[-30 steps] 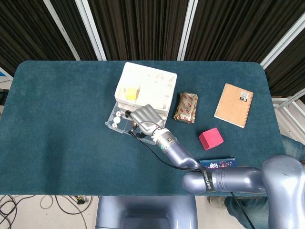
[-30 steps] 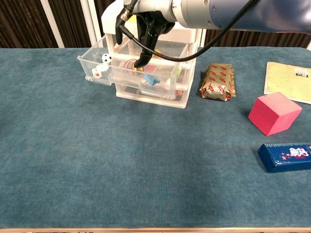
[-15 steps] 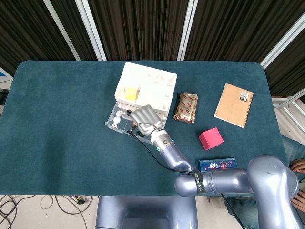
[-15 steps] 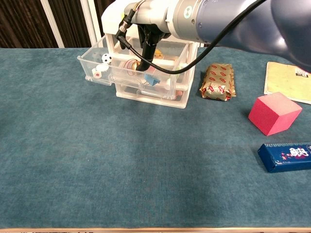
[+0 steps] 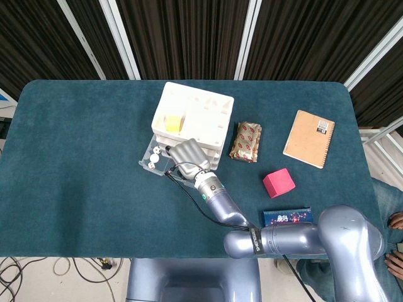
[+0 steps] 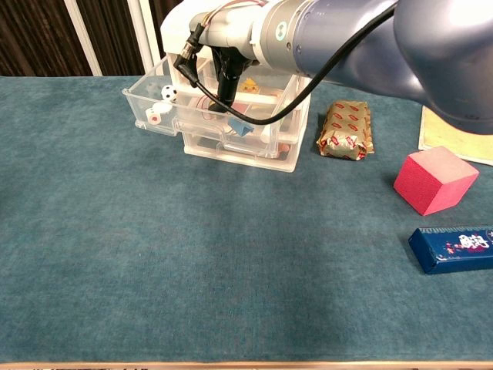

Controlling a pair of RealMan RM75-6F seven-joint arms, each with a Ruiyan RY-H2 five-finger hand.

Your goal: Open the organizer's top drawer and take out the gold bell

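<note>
On the teal table [image 5: 82,157], the right hand [image 5: 187,156] has edged left inside the open top drawer [image 6: 166,112], its grip hidden.

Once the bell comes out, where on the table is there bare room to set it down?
The widest bare stretch is the table left of the organizer, and the front strip before its open drawer. Right is crowded: gold foil packet, pink cube, notebook, blue box.
</note>
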